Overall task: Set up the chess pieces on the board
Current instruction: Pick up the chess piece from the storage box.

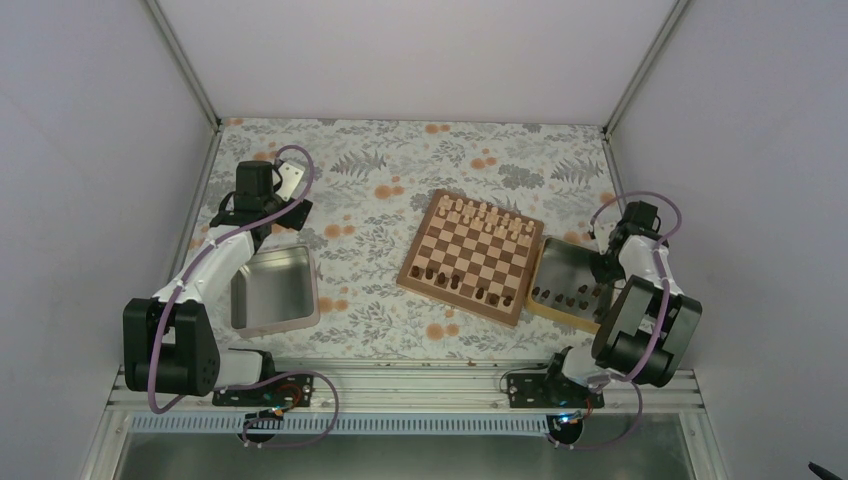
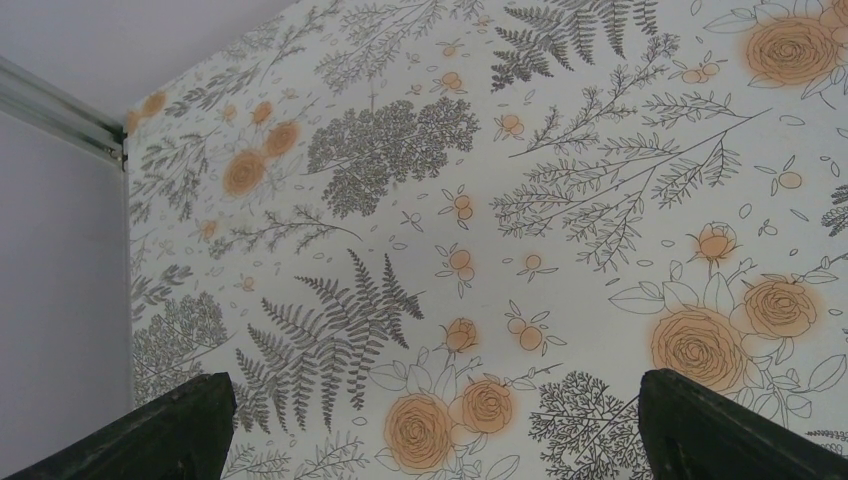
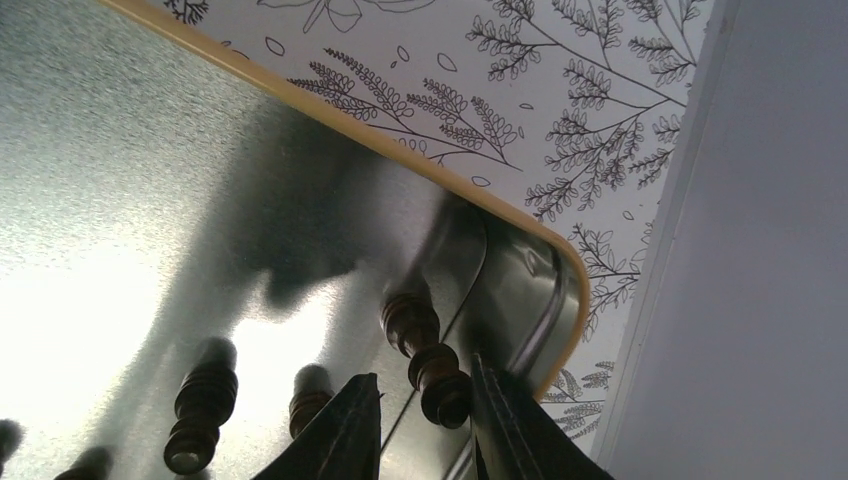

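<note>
Right wrist view: right hand (image 3: 425, 372) dips into the tray (image 3: 566, 268), fingers (image 3: 340, 432) straddling a dark chess piece (image 3: 410, 320), grip unclear.

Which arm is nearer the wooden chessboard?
Right. The right tool is over the pale tray beside the wooden chessboard; the left tool is by the far grey metal tin.

A robotics lab cell: white panel walls (image 1: 420, 50), aluminium framing (image 1: 185, 65), arms (image 1: 215, 262) bolted to a rail (image 1: 400, 385).

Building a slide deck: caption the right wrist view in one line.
Right pincer straddling a dark chess piece in the corner of a cream-rimmed metal tray.
</note>
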You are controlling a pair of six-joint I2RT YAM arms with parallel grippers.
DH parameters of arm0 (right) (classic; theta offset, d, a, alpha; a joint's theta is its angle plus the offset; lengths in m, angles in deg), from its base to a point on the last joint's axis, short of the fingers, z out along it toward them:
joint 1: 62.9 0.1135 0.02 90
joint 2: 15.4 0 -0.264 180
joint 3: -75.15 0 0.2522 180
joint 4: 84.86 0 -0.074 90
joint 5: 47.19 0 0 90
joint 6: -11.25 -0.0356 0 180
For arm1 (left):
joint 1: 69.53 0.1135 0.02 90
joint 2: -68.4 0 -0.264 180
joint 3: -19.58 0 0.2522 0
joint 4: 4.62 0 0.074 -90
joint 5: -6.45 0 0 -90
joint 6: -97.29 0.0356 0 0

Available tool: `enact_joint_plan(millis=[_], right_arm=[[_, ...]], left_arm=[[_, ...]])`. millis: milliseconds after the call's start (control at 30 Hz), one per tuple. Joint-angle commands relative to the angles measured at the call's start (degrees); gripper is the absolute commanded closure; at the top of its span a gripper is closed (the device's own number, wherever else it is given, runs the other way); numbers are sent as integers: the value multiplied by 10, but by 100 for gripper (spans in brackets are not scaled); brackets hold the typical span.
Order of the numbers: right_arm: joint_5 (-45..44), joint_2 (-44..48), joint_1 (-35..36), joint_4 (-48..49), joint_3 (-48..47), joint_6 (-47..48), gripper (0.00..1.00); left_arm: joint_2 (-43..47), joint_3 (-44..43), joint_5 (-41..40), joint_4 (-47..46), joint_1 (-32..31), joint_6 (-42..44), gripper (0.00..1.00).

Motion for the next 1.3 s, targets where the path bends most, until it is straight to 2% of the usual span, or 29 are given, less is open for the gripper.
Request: enact_joint_plan(millis=[0,300,700,933,1267], right_arm=[[-17,-16,-2,12,-4,2,75],[-13,-28,-1,11,-2,4,76],[-23,-48,4,22,-1,-1,86],[-7,-22,8,-1,-18,-1,91],[38,13,13,-53,-43,6,92]], left_arm=[[11,4,5,-8,1,6,0],[9,3,6,-7,1,6,0],[16,3,11,-7,1,6,0],[15,3,10,-7,1,6,0],[17,4,10,-7,1,6,0]])
